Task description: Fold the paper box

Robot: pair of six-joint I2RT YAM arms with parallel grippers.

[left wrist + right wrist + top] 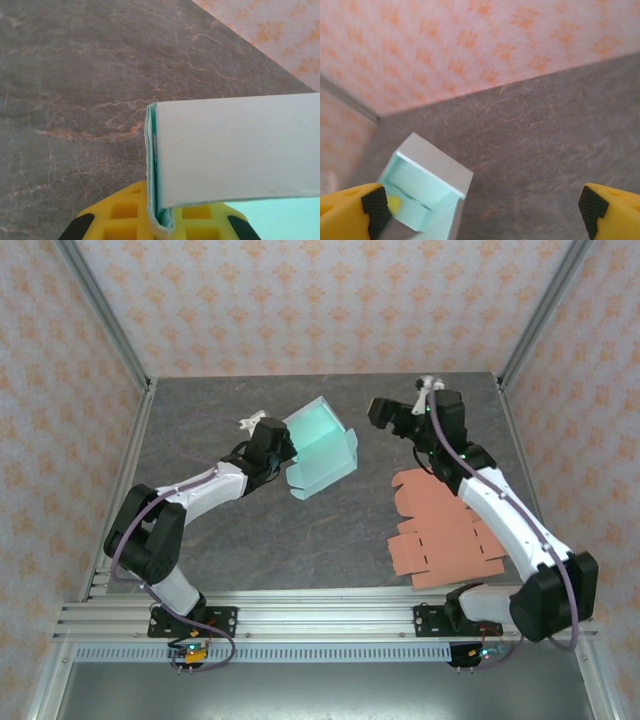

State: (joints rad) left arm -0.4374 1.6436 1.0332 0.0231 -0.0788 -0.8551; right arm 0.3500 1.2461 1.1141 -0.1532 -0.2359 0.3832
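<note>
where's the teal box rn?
Top view: the teal box is around mid-table, clamped by one wall in the left pincer. The open right pincer is just to its right, not touching.

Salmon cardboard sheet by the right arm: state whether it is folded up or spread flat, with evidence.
Spread flat: the salmon sheet lies unfolded on the table, tabs out, no walls raised.

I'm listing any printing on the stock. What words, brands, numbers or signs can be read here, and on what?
None can be read.
The teal paper box shows plain faces.
The flat orange box blanks carry no print.
The wallpaper bears only a repeating ornament, no letters.
The small parts below the left arm's base are too small to read.
</note>
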